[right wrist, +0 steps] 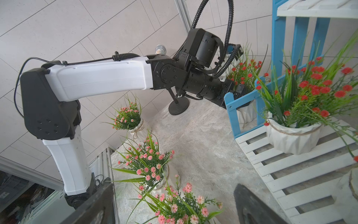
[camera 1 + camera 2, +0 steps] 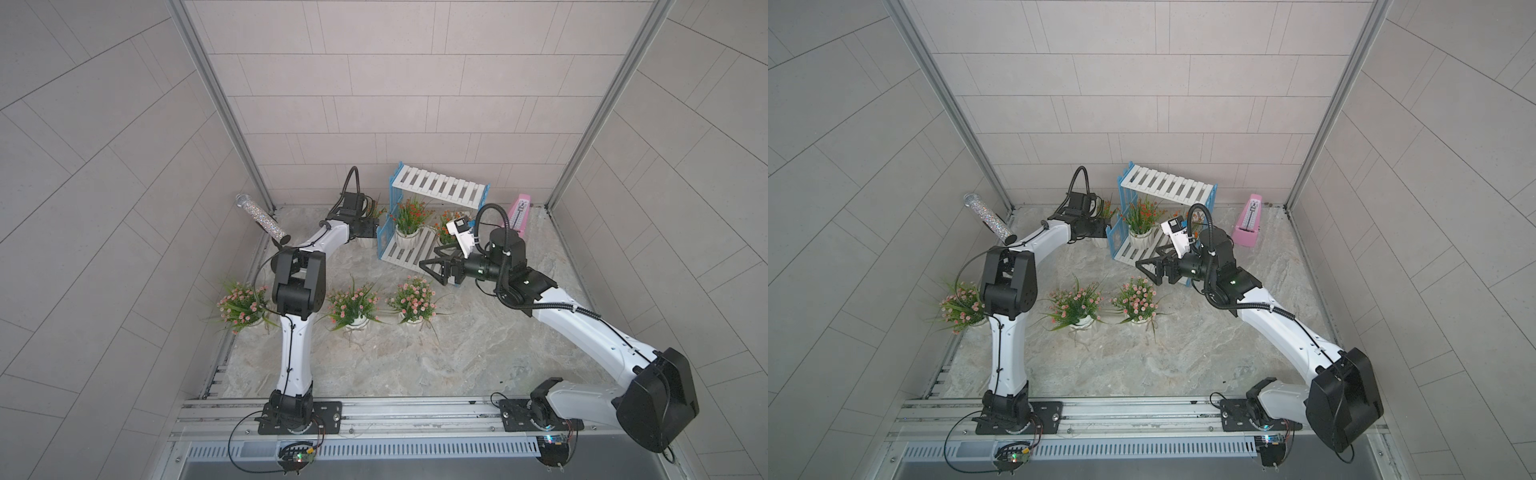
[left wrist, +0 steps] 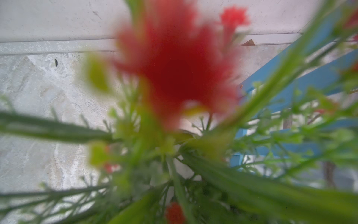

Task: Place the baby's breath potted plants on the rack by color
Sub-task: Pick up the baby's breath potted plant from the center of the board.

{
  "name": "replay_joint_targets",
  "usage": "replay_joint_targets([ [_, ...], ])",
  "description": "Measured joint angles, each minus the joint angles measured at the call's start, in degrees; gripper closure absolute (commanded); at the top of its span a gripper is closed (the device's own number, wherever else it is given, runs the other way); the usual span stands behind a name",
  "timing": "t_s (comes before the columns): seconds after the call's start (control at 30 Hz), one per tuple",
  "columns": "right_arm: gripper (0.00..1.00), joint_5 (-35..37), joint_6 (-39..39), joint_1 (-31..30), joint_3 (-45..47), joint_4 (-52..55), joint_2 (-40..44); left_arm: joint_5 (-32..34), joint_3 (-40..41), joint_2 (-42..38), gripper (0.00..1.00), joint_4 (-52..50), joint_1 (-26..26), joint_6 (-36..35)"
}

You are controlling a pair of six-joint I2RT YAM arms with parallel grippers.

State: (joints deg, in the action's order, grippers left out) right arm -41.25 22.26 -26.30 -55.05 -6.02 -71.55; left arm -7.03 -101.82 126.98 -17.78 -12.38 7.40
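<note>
The rack (image 2: pixel 440 187) stands at the back, its lower tier (image 1: pixel 290 174) holding two orange-red baby's breath plants (image 2: pixel 409 216) (image 2: pixel 444 232); my right wrist partly hides the second. A third orange-red plant (image 1: pixel 244 71) sits on the table against the rack's left blue frame. My left gripper (image 2: pixel 371 232) reaches its white pot (image 1: pixel 246 114); leaves and the frame hide the fingers. In the left wrist view blurred red flowers (image 3: pixel 174 67) show. Three pink plants (image 2: pixel 241 305) (image 2: pixel 353 305) (image 2: pixel 413 299) stand in a row. My right gripper (image 2: pixel 428 257) hovers open above the rightmost one, holding nothing.
A pink metronome (image 2: pixel 519 214) stands right of the rack by the back wall. A glittery microphone (image 2: pixel 259 218) on a black stand (image 1: pixel 178 107) leans at the back left. Walls close in on three sides. The rack's upper tier holds nothing.
</note>
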Motion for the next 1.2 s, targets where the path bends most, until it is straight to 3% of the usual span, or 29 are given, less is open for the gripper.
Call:
replay_joint_targets([
  [0.47,0.01,0.2,0.0,-0.4,0.1,-0.5,-0.5,3.3,9.8,-6.1,0.21,4.1,-0.2,0.5],
  [0.93,0.01,0.8,0.3,-0.7,4.1,-1.0,1.3,6.6,27.2,-21.2,0.21,3.7,-0.2,4.4],
  [1.2,0.01,5.5,0.0,-0.7,5.5,2.6,6.0,7.7,31.7,-31.1,0.22,1.4,-0.2,6.1],
])
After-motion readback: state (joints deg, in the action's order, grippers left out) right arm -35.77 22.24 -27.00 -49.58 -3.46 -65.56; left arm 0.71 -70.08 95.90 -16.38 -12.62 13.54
